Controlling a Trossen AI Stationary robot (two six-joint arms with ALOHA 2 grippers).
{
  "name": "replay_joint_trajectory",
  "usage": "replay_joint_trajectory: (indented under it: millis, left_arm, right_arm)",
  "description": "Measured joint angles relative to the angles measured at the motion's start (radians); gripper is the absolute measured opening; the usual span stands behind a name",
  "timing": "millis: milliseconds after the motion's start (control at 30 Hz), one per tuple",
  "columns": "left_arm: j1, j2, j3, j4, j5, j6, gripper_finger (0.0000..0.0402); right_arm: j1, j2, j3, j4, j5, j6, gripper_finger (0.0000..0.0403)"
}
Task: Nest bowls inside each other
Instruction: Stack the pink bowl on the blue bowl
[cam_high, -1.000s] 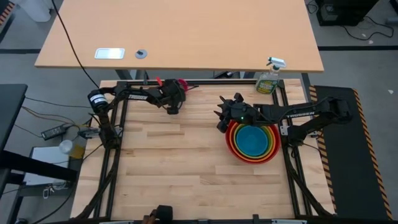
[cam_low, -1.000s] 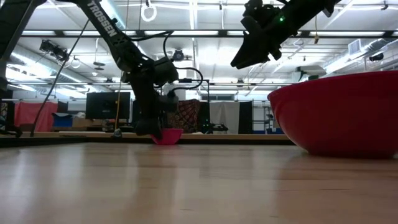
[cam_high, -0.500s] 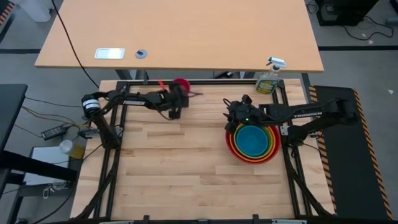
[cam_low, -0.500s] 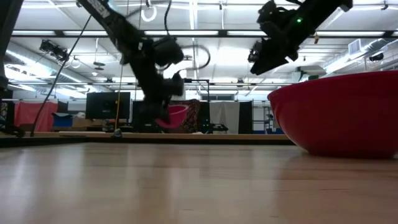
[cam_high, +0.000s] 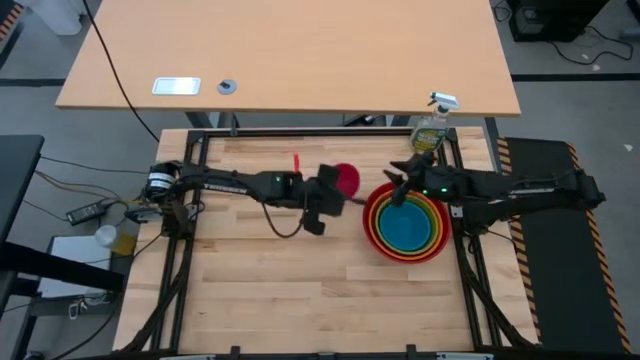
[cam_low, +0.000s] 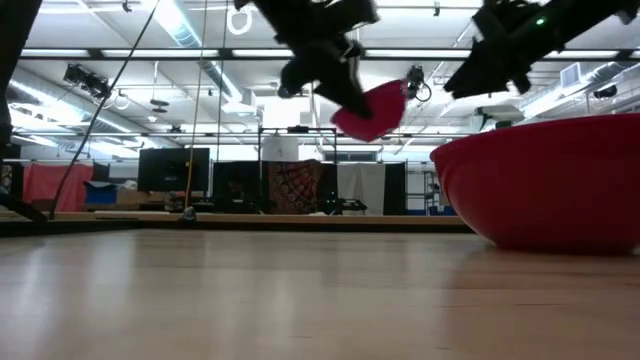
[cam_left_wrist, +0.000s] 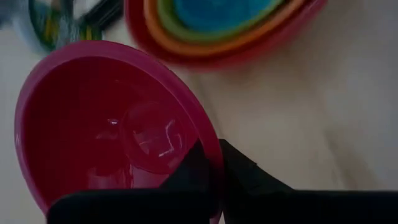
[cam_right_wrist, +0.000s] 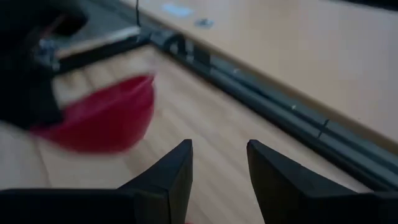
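The small pink bowl (cam_high: 347, 179) hangs in the air just left of the nested stack, with my left gripper (cam_high: 332, 188) shut on it. In the stack the red bowl (cam_high: 372, 232) holds the orange, lime green and blue bowl (cam_high: 405, 224); it rests on its base at the table's right. In the low view the pink bowl (cam_low: 372, 110) is tilted, well above the wood. My right gripper (cam_high: 392, 186) stands open over the stack's far left rim, nothing between its fingers (cam_right_wrist: 180, 167). My left gripper pinches the pink bowl's rim (cam_left_wrist: 210, 144), one finger (cam_left_wrist: 194, 163) inside the bowl and one (cam_left_wrist: 244, 174) outside its wall. The fingers come slanting down from the table's left. The bowl is lifted clear and tilted.
A green spray bottle (cam_high: 432, 128) stands at the far right corner. Black frame rails (cam_high: 300, 132) run along the table's edges. A larger light tabletop (cam_high: 290, 50) lies beyond the far edge. Bare wood (cam_high: 300, 280) fills the near half.
My left gripper has taken the pink bowl up from the far left of the table and swung it up and toward the right edge, to just beside the stack; the bowl is now tilted in the air. My right gripper has drawn back toward the right edge.
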Motion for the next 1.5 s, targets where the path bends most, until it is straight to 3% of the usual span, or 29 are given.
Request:
replay_joint_trajectory:
  millis: [233,500,767,900,1167,1233,1500]
  left_arm:
    - [-0.026,0.085,0.059,0.200,0.114,0.074,0.0013]
    - [-0.046,0.215,0.061,0.588,0.258,0.119,0.0014]
    - [-0.054,0.345,0.091,0.739,0.282,0.096,0.0015]
    - [-0.059,0.413,0.196,0.632,0.287,0.091,0.0015]
    - [-0.057,0.583,0.573,0.219,0.288,0.087,0.0015]
    - [-0.056,0.624,0.639,0.183,0.288,0.088,0.0015]
    - [-0.055,0.662,0.685,0.104,0.282,0.161,0.0015]
  right_arm:
    - [0.044,-0.176,-0.071,0.036,0.157,-0.004,0.0161]
    - [0.064,-0.261,-0.107,0.074,0.164,-0.038,0.0161]
    - [0.064,-0.267,-0.106,0.085,0.163,-0.056,0.0161]
    - [0.065,-0.261,-0.106,0.090,0.160,-0.054,0.0161]
    - [0.083,-0.264,-0.106,0.090,0.153,-0.052,0.0161]
    - [0.088,-0.263,-0.106,0.087,0.153,-0.053,0.0161]
    - [0.091,-0.263,-0.106,0.084,0.152,-0.056,0.0161]
